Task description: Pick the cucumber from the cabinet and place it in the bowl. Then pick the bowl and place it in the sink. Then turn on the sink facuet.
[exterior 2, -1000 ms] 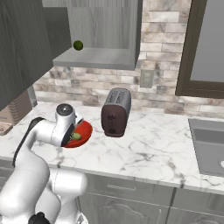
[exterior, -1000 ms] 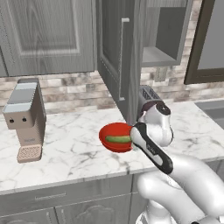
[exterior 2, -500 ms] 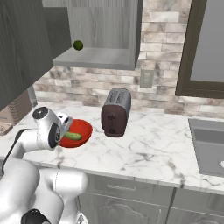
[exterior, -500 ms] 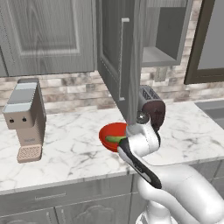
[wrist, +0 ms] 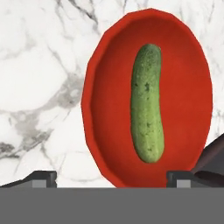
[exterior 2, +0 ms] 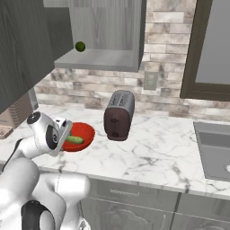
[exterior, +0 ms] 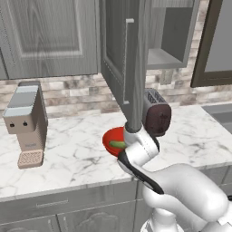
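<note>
Here the cucumber is lying lengthwise in the bowl, so the first step appears done. The gripper is hovering over the bowl's near rim, jaws released and spread wide, grasping nothing, apparently preparing a rim grasp. The toaster is crowding one side; open counter is leading toward the sink.

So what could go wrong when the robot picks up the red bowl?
The cucumber lies loose in the shallow bowl, so it might roll out if the bowl tips. The toaster stands between the bowl and the sink, so the bowl could bump it. The open cabinet door hangs just above the arm.
</note>
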Robot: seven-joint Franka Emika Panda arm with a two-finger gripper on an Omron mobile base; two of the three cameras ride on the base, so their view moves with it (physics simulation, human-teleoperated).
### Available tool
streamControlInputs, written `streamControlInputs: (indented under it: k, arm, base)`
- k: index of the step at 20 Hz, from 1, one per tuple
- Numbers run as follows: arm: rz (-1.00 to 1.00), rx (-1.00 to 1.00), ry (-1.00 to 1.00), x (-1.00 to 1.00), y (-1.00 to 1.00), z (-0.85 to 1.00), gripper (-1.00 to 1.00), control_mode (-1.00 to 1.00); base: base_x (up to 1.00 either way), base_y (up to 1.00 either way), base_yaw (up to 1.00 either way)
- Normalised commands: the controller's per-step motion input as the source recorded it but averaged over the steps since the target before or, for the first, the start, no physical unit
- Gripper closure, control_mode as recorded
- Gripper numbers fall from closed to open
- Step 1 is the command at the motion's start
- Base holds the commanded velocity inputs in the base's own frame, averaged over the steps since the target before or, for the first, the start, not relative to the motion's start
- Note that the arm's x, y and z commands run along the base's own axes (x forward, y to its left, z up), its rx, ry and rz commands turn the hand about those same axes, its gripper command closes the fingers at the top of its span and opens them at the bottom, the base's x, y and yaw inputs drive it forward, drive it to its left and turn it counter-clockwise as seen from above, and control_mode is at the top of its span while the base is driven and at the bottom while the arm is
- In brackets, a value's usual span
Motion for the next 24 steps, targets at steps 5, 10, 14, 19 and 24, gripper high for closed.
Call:
streamControlInputs:
  k: [5,10,14,19,24]
  arm:
    - [0.0,0.0,0.0,-0.01,0.0,-0.21,-1.0,-1.0]
    - [0.0,0.0,0.0,0.0,0.0,-0.19,-1.0,-1.0]
    - [0.0,0.0,0.02,0.14,0.0,-0.33,-1.0,-1.0]
    - [0.02,0.0,0.0,0.0,0.0,-0.36,-1.0,-1.0]
    - [0.02,0.0,0.0,0.02,0.0,-0.4,-1.0,-1.0]
  base:
    - [0.0,0.0,0.0]
    - [0.0,0.0,0.0]
    - [0.0,0.0,0.0]
    - [0.0,0.0,0.0]
    - [0.0,0.0,0.0]
